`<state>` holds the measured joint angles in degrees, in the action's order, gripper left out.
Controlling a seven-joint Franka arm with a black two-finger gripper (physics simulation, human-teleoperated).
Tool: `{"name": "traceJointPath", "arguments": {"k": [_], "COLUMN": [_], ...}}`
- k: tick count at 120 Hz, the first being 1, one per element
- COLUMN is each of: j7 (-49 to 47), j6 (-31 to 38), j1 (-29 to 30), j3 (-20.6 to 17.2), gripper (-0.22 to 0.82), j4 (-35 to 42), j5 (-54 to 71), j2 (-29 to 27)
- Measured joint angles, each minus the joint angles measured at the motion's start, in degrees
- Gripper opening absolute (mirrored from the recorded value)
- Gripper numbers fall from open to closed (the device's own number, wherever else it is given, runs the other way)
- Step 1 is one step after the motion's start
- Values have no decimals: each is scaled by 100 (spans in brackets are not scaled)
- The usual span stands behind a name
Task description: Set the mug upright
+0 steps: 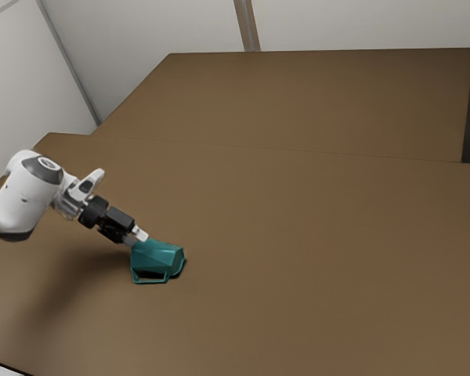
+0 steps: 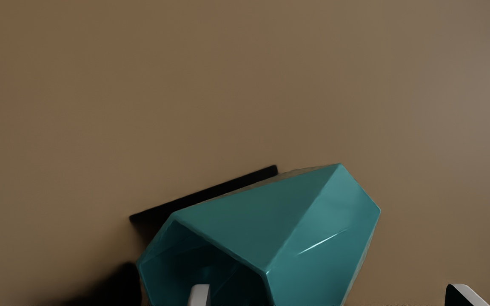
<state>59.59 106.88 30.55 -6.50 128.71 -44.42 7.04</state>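
1. Basically, on the exterior view's left: arm (image 1: 23,196) reaches in, gripper (image 1: 137,237) right at the near end of the mug (image 1: 158,257).
2. Gripper's released: fingers wide apart, nothing clamped. One finger (image 2: 199,295) lines up with the mouth (image 2: 177,255), the other finger (image 2: 466,293) stands outside the body. Can't tell how deep the first one sits.
3. Mug's on its side on the table (image 1: 298,251), just to the exterior view's right of the gripper. Handle (image 1: 150,282) on the side toward that camera.
4. Key relation: mouth by the fingers, base end (image 2: 357,191) pointing away. Long axis lies flat, oblique to the finger line.
5. Judgement: pinch the wall, then swing that axis vertical, mouth up. Off-centre grip could let it twist.
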Motion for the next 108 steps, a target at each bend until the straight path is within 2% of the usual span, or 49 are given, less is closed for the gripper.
{"name": "traceJointPath", "arguments": {"k": [21,52,77,108], "j7": [123,300,531,792], "j6": [-225,-588,-747,-882], "j1": [-8,176,213,250], "j3": [-7,-9,-9,-11], "gripper": [60,48,31,3], "j4": [39,16,24,17], "j5": [-155,-451,-792,-942], "j2": [160,289,465,487]}}
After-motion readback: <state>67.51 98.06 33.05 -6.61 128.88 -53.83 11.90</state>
